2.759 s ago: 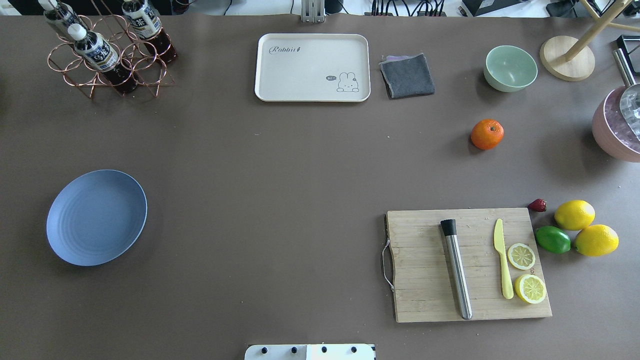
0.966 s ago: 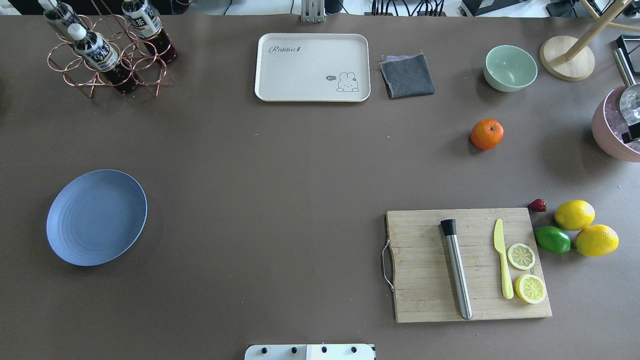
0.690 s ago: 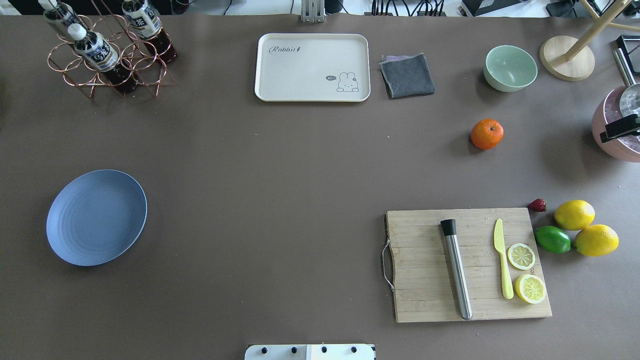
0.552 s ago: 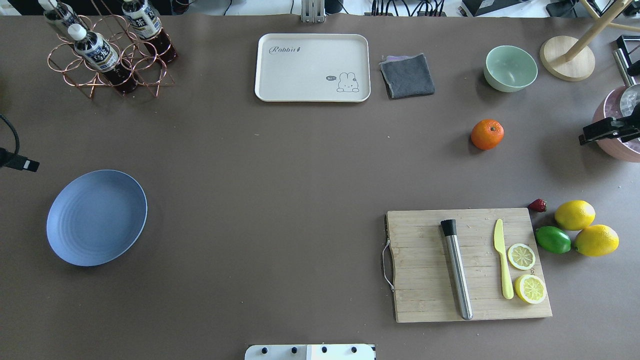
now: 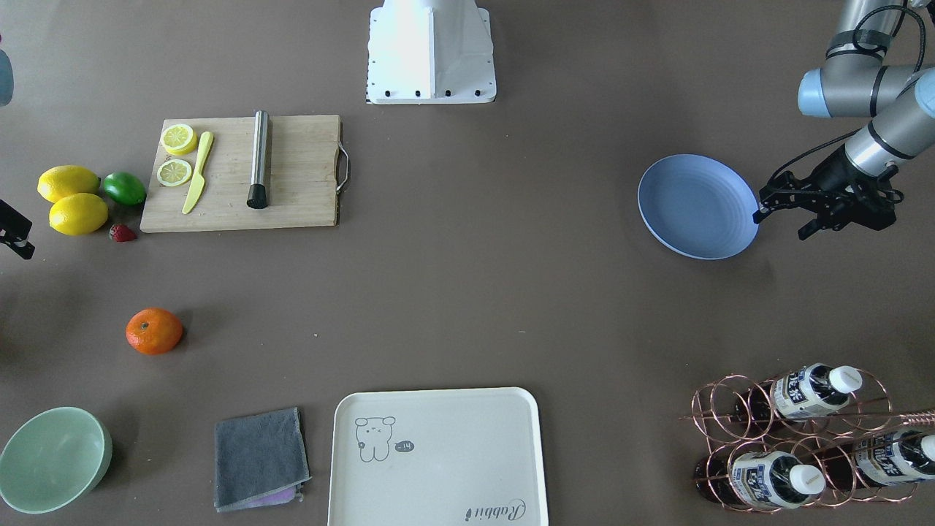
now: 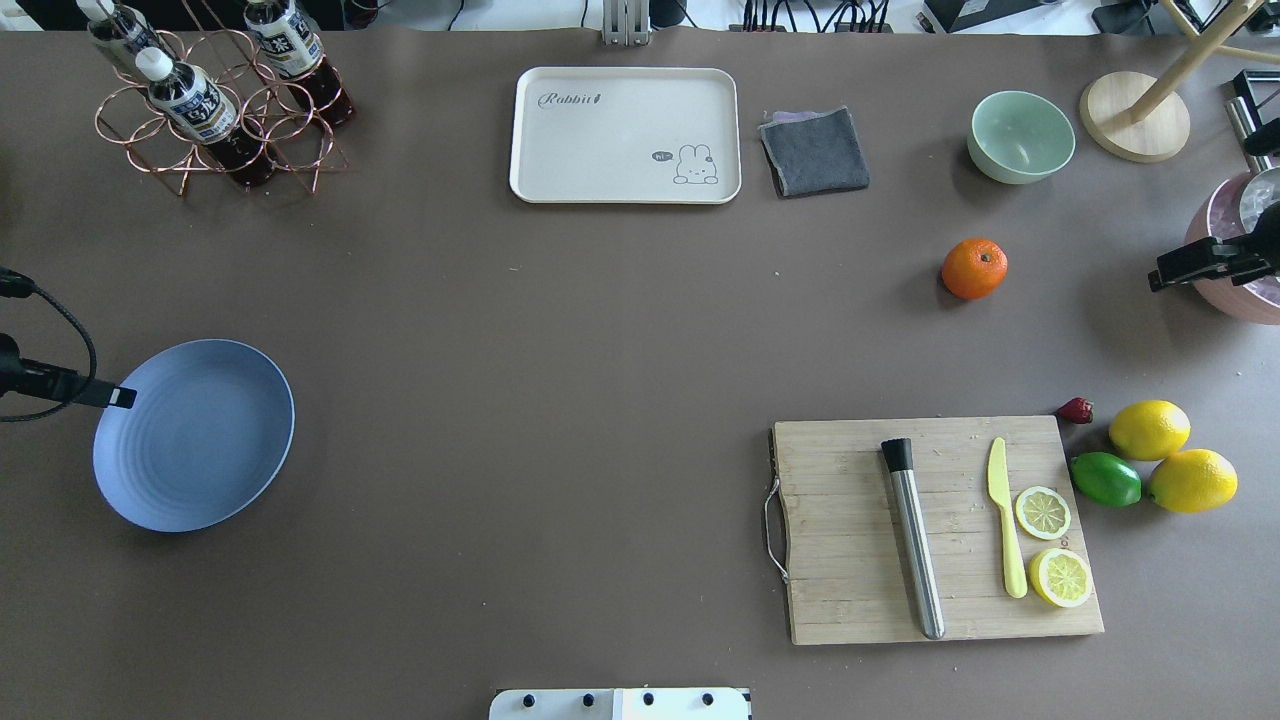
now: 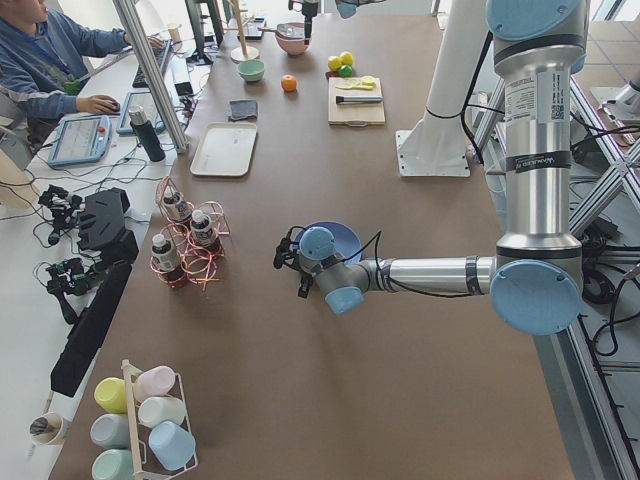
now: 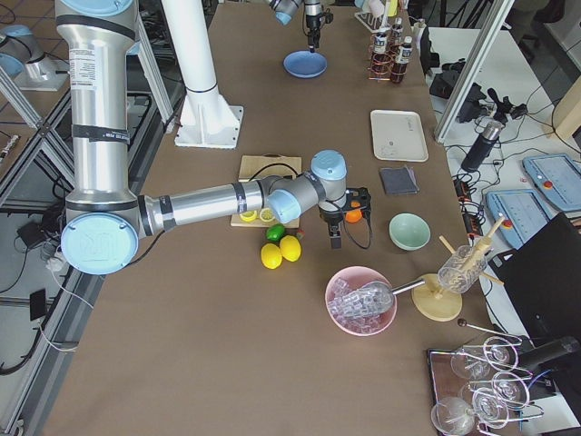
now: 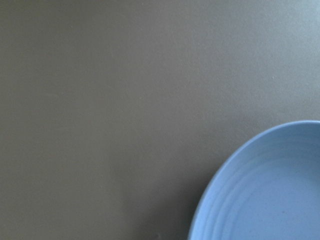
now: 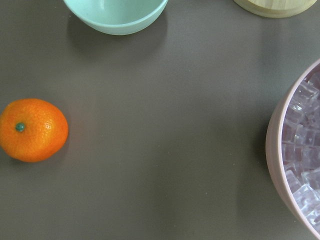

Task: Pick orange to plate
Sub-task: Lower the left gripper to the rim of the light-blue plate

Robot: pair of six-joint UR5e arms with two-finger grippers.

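With the orange (image 6: 974, 268) untouched toward the surface's far right corner, the right gripper (image 6: 1160, 278), fingers wide open, hovers near the right edge and likely must next centre over it; the left gripper (image 5: 780, 223), fingers apart, hangs beside the plate (image 6: 190, 440).

The left arm (image 5: 876, 139) stands with its upper link upright and its forearm level. Ahead of the forearm the wrist bends, so the left gripper (image 5: 779, 221) points down at the table. Its two black fingers (image 5: 763, 207) are spread, and nothing is between them. A black cable loops behind the gripper along the wrist.

The right arm (image 8: 209, 202) mirrors this, with an upright upper link, a level forearm and a bent wrist. The right gripper (image 8: 341, 218) hangs below the wrist and faces down, its jaws apart and empty. Both grippers hover above the surface without touching it.
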